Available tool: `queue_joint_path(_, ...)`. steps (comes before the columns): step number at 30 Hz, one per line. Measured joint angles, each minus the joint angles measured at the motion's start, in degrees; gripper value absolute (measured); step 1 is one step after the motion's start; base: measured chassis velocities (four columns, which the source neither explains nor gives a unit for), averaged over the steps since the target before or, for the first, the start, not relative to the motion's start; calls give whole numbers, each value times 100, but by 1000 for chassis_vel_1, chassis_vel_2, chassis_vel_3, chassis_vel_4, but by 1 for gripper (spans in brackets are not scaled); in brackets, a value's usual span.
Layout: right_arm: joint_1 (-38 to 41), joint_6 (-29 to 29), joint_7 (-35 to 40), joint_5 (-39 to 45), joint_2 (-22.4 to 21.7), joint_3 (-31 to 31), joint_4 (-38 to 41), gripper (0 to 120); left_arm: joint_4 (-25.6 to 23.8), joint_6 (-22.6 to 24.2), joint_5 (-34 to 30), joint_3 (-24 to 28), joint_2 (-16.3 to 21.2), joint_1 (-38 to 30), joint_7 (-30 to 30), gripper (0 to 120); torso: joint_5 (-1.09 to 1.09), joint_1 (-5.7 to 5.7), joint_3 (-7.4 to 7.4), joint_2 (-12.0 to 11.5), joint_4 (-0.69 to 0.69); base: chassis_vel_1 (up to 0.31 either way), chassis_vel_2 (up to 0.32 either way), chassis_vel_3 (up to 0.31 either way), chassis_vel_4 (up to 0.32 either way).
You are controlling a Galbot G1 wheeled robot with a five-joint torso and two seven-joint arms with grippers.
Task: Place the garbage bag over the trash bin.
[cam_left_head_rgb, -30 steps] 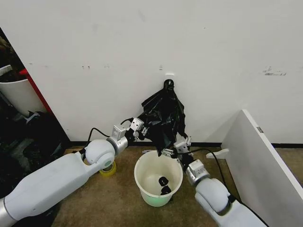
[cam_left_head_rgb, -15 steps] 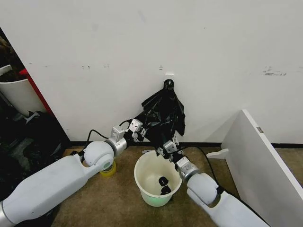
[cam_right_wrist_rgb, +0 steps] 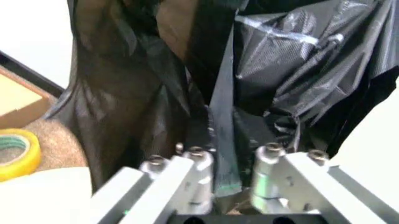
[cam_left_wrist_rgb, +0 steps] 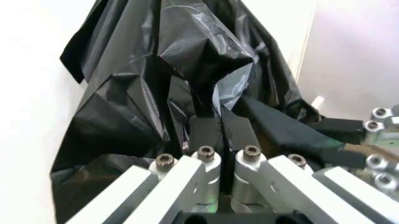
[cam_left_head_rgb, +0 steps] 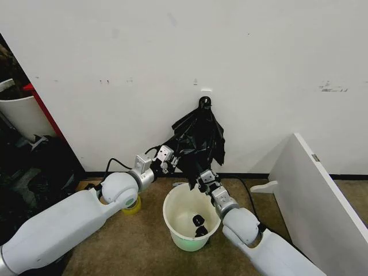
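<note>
Black plastic hangs in a bunch from a wall hook (cam_left_head_rgb: 204,103). The garbage bag (cam_left_head_rgb: 192,152) is the loose, crinkled, glossy layer at the bunch's lower front, also close up in the wrist views (cam_left_wrist_rgb: 131,107) (cam_right_wrist_rgb: 299,60). My left gripper (cam_left_head_rgb: 175,156) (cam_left_wrist_rgb: 219,122) is shut on a fold of it from the left. My right gripper (cam_left_head_rgb: 202,175) (cam_right_wrist_rgb: 224,135) sits at the bag's lower edge, its fingers apart with a strip of film between them. The cream-white trash bin (cam_left_head_rgb: 172,215) stands upright on the floor just below, uncovered.
Small black pieces (cam_left_head_rgb: 199,225) lie in the bin's bottom. A yellow tape roll (cam_left_head_rgb: 133,206) (cam_right_wrist_rgb: 16,154) lies left of the bin. A white board (cam_left_head_rgb: 322,190) leans at the right. A white tub with red trim (cam_left_head_rgb: 23,115) and dark sacks (cam_left_head_rgb: 34,167) stand at the left.
My right gripper has moved left and slightly down, from beside the bin's right rim to the bag's lower edge. The left gripper has kept its hold and barely moved.
</note>
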Motion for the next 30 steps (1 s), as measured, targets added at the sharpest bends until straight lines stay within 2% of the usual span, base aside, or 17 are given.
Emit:
queue_joint_path(2, 0, 46, 0, 27, 5, 5, 19, 0, 0, -2, 0, -22, 4, 27, 0, 0, 0, 0, 0, 0, 0, 0, 0, 0, 0)
queue_joint_path(9, -69, 279, 46, 341, 26, 113, 182, 0, -54, -35, 2, -196, 49, 175, -24, 0, 0, 0, 0, 0, 1, 0, 0, 0, 0)
queue_joint_path(12, -311, 514, 24, 665, 3, 393, 433, 0, -166, -80, 4, -579, 114, 486, -57, 0, 0, 0, 0, 0, -1, 0, 0, 0, 0)
queue_joint_path(14, -355, 556, 12, 708, -6, 441, 477, 0, -192, -86, 5, -649, 128, 548, -63, 0, 0, 0, 0, 0, 0, 0, 0, 0, 0)
queue_joint_path(16, -702, 791, -99, 930, -90, 757, 806, 0, -410, -121, 6, -1183, 231, 1026, -87, 0, -1, 0, 0, 0, 0, 0, 0, 0, 0)
queue_joint_path(20, -1175, 928, -235, 1361, -262, 1132, 1404, 0, -789, -160, 13, -1895, 401, 1799, -89, 0, -1, 0, 0, 0, -2, 0, 0, 0, 0)
queue_joint_path(24, -1414, 930, -298, 1626, -348, 1267, 1793, 0, -1080, -186, 50, -2292, 511, 2281, -90, 0, 0, 0, 0, 0, 4, 0, 0, 0, 0)
queue_joint_path(30, -2055, 903, -355, 1832, -451, 1606, 2561, 0, -1551, -233, 197, -2542, 642, 2694, -82, 0, 0, -1, -1, 0, -1, 0, 0, 0, 0)
